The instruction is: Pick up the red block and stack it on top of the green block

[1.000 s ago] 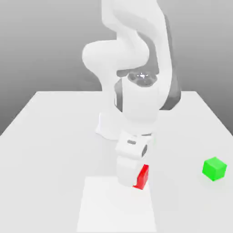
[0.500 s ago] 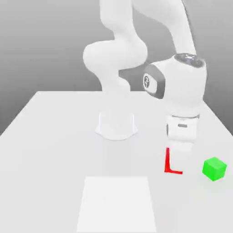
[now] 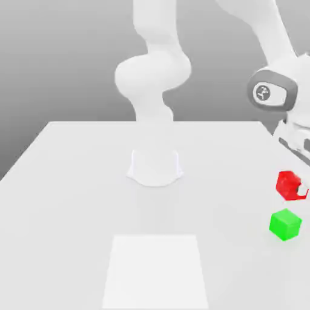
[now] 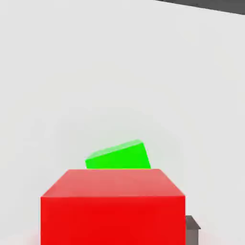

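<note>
The red block [image 3: 286,182] hangs in the air at the exterior view's right, with my gripper [image 3: 295,188] shut on it. It sits a little above the green block [image 3: 285,224], which rests on the white table [image 3: 72,181]. The two blocks are apart. In the hand view the red block [image 4: 112,206] is held close to the camera. The green block [image 4: 118,157] lies on the table past its far edge, and a dark fingertip [image 4: 191,228] peeks out beside the red cube.
The arm's round white base [image 3: 155,167] stands at the middle of the table. A brighter white square patch [image 3: 155,271] lies near the front edge. The green block is close to the table's edge at the exterior view's right.
The arm has swung from beside the white patch to the exterior view's right, carrying the red block up and over to just above the green block.
</note>
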{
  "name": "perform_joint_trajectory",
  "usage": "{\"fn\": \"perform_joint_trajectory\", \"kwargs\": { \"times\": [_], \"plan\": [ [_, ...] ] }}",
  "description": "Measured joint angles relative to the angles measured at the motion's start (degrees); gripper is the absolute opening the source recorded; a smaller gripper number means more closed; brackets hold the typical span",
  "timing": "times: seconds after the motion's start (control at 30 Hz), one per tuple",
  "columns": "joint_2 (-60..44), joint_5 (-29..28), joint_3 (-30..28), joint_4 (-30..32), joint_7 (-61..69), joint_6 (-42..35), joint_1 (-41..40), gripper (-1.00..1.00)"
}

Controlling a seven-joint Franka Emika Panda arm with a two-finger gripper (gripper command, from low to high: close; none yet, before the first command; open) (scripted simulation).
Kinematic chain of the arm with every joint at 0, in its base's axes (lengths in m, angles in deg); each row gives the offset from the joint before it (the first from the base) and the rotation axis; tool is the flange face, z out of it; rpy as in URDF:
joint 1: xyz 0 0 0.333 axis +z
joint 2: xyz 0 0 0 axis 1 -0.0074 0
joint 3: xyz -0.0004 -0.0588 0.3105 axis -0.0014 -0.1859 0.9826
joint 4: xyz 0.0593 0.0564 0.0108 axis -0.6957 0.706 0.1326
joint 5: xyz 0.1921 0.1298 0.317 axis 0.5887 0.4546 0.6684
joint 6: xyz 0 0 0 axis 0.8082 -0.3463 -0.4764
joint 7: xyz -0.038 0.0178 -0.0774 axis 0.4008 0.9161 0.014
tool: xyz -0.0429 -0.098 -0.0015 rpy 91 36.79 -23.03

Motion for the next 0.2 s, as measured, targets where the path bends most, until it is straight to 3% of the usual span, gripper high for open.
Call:
{"fn": "perform_joint_trajectory", "kwargs": {
  "times": [0.07, 0.1, 0.2],
  "plan": [
    [-4.0, -0.3, -0.3, -0.2, -0.3, 3.8, -0.1, -1.00],
    [-5.7, -0.5, -0.4, -0.3, -0.4, 5.4, -0.1, 1.00],
    [-5.7, -0.5, -0.4, -0.3, -0.4, 5.4, -0.1, 1.00]
  ]
}}
